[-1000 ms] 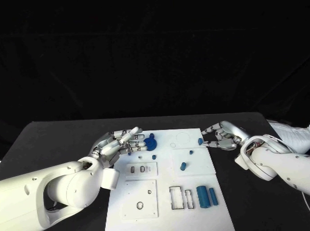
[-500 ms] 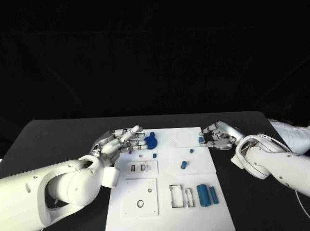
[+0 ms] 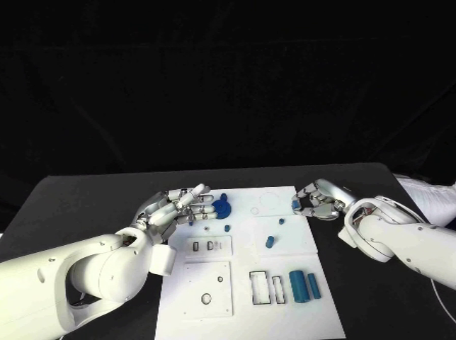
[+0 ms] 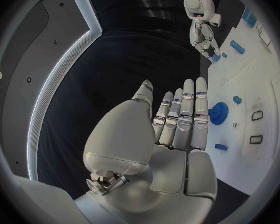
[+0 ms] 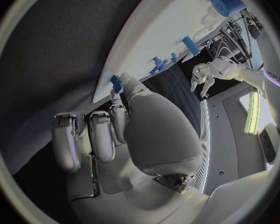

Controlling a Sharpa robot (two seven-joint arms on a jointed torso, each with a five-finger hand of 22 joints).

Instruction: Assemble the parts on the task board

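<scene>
The white task board (image 3: 243, 283) lies in the middle of the black table. A blue gear (image 3: 221, 207) stands at its far left corner. My left hand (image 3: 177, 207) hovers beside the gear with its fingers side by side and holds nothing; in the left wrist view its fingertips (image 4: 201, 84) stop short of the gear (image 4: 218, 112). My right hand (image 3: 318, 200) is curled at the board's far right edge, where its thumb and a finger close on a small blue part (image 3: 295, 205). The right wrist view shows that part (image 5: 117, 82) at the thumb tip, on the board's edge (image 5: 152, 35).
Two blue cylinders (image 3: 304, 285) lie side by side on the board's near right, next to rectangular slots (image 3: 266, 289). Small blue pieces (image 3: 270, 241) are scattered on the board's middle. A white bag (image 3: 434, 195) lies at the table's right edge.
My right hand has moved only slightly at the board's edge, its fingers still closed round the small blue part. The left hand has barely shifted.
</scene>
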